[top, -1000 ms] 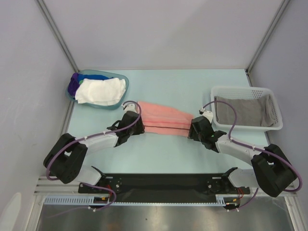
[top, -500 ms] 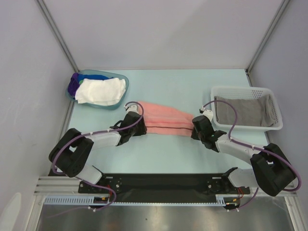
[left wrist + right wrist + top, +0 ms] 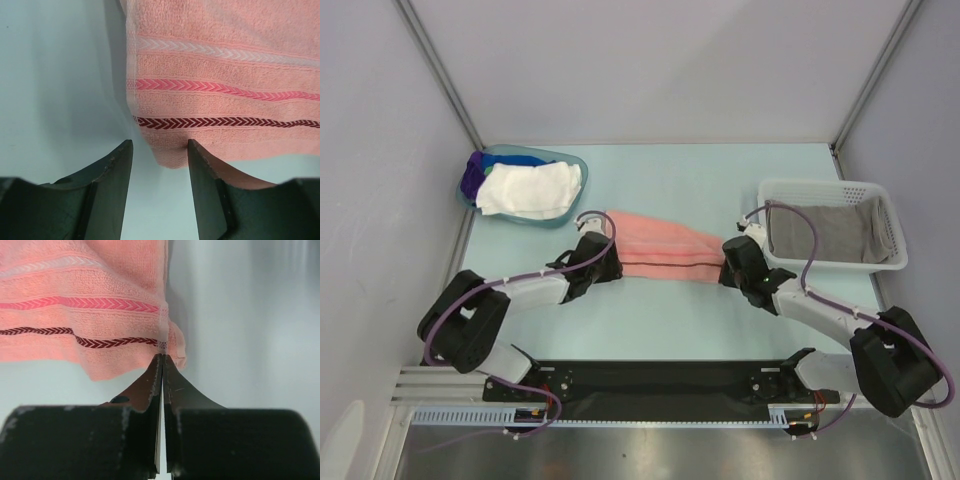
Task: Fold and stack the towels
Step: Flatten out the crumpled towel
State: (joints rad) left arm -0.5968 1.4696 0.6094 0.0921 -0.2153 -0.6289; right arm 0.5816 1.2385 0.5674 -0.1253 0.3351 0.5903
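A salmon pink towel (image 3: pixel 665 248) lies folded in a long strip across the middle of the table, with woven chevron stripes near its front edge (image 3: pixel 225 60) (image 3: pixel 75 285). My left gripper (image 3: pixel 610 262) (image 3: pixel 160 147) is open at the strip's left end, with the towel's near corner just between its fingertips. My right gripper (image 3: pixel 728 262) (image 3: pixel 161 356) is shut on the hem at the strip's right near corner, where the cloth puckers around the tips. A white towel (image 3: pixel 530 188) and blue and purple ones (image 3: pixel 475 175) lie in the tub. A grey towel (image 3: pixel 825 232) lies in the basket.
A translucent blue tub (image 3: pixel 570 160) stands at the back left of the table. A white mesh basket (image 3: pixel 820 185) stands at the right. Grey walls enclose the table on three sides, and a black rail runs along the near edge.
My right gripper has closed on the towel's right near corner. My left gripper has edged up to the left corner and opened a little wider.
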